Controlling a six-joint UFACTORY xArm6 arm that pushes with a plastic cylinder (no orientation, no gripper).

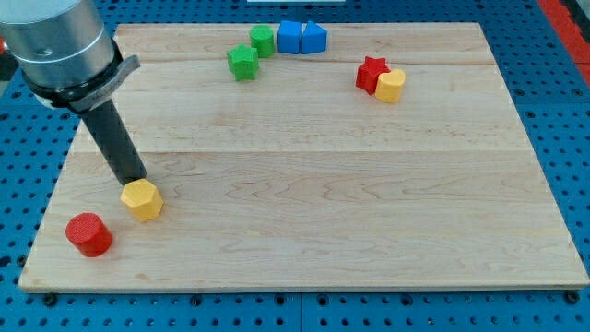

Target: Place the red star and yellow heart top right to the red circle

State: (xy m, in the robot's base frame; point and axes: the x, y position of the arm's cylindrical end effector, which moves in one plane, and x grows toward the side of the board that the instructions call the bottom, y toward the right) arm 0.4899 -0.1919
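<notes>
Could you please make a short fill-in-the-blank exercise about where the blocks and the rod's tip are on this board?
1. The red star touches the yellow ____.
2. My tip ends just above the yellow ____.
3. The red circle sits near the view's bottom ____ corner.

Missing words: heart; hexagon; left

You are looking at a robotics lab bench. A pale wooden board [304, 175] lies on a blue perforated mounting plate [28, 129], and a metal-collared robot arm [64, 46] stands over it.
</notes>
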